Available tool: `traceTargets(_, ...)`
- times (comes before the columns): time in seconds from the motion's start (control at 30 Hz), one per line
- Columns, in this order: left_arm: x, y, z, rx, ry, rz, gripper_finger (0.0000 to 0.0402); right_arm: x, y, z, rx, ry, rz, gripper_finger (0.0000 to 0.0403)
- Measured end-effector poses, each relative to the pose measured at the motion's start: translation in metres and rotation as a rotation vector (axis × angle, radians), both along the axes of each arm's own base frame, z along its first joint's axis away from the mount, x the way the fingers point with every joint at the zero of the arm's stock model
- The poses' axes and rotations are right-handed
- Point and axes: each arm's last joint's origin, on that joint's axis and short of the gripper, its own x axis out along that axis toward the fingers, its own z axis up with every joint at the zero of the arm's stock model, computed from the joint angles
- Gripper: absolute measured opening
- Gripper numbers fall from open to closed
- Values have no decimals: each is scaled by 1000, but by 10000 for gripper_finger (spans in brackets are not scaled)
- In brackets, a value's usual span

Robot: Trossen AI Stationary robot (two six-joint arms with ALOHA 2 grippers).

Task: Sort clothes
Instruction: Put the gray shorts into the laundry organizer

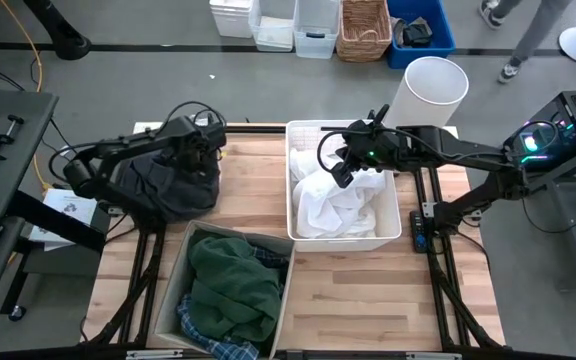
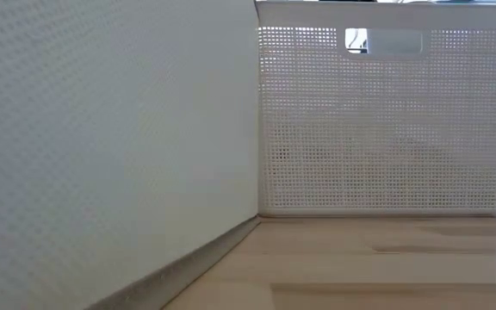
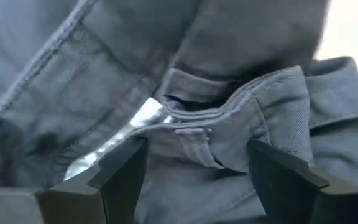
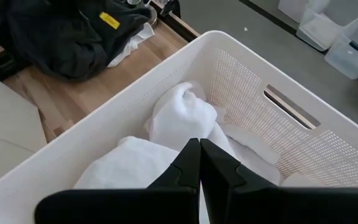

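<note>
- High view: the left gripper [image 1: 200,150] sits on the dark pile [image 1: 163,185] at the bench's [image 1: 368,300] far left side.
- Left wrist view: the left gripper [image 3: 197,180] has its jaws spread apart, with a folded seam of the grey garment [image 3: 229,124] lying between them, just past the tips; the cloth fills the whole view, and the jaws have not closed on it.
- High view: the right gripper [image 1: 340,172] hangs over the white basket [image 1: 393,235], above the far part of the white clothes [image 1: 343,205] heaped inside.
- Right wrist view: the right gripper [image 4: 200,163] has its jaws pressed together with nothing between them; the white clothes [image 4: 179,121] lie directly beyond and below the tips, inside the basket [image 4: 253,74].
- High view: a second bin [image 1: 173,290] at the bench's near left holds a green garment [image 1: 230,285] on top of a plaid shirt [image 1: 208,335].
- Low view: only the bin's wall [image 2: 102,146] and the basket's perforated side [image 2: 377,129] show; no clothes or grippers are visible there.
- High view: a white cylinder [image 1: 428,90] stands just beyond the basket's far right corner.
</note>
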Motion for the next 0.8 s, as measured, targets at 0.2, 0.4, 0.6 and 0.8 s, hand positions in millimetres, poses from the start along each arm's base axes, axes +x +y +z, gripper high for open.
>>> traceTargets(0.2, -17, 6, -35, 9, -2, 105, 264, 1, 0, 1, 0, -15, -1, 0)
traceTargets(0.4, -24, 4, -60, -21, 2, 120, 260, 2, 0, 2, -1, -30, -1, 0)
traceTargets(0.6, -19, 2, -69, -33, -28, 85, 122, 2, 0, 2, -1, -30, -1, 0)
traceTargets(0.8, -11, 1, -66, -46, -85, 75, 19, 2, 0, 2, -1, -30, -1, 0)
